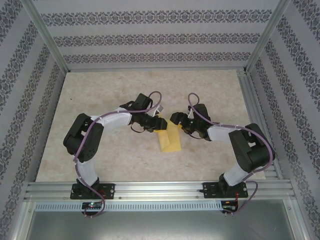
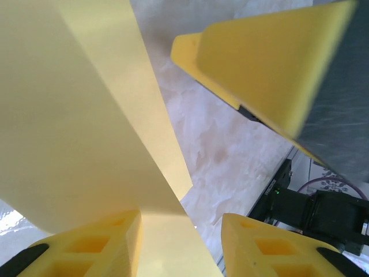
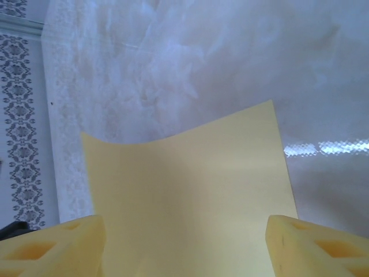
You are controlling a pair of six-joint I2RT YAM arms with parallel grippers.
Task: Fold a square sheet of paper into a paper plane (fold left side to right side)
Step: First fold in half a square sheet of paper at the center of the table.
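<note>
sheet of paper (image 1: 169, 140): 1 | arms (image 1: 86, 142) (image 1: 248, 150): 2 | table (image 1: 100, 95): 1

A pale marbled bench (image 1: 100, 150) lies under and around the jaws, enclosed beyond and to either side of them by white walls (image 1: 150, 30) banded with dark floral stripes, with aluminium posts (image 1: 47, 37) at the far corners and aluminium rails (image 1: 160, 190) behind them.
</note>
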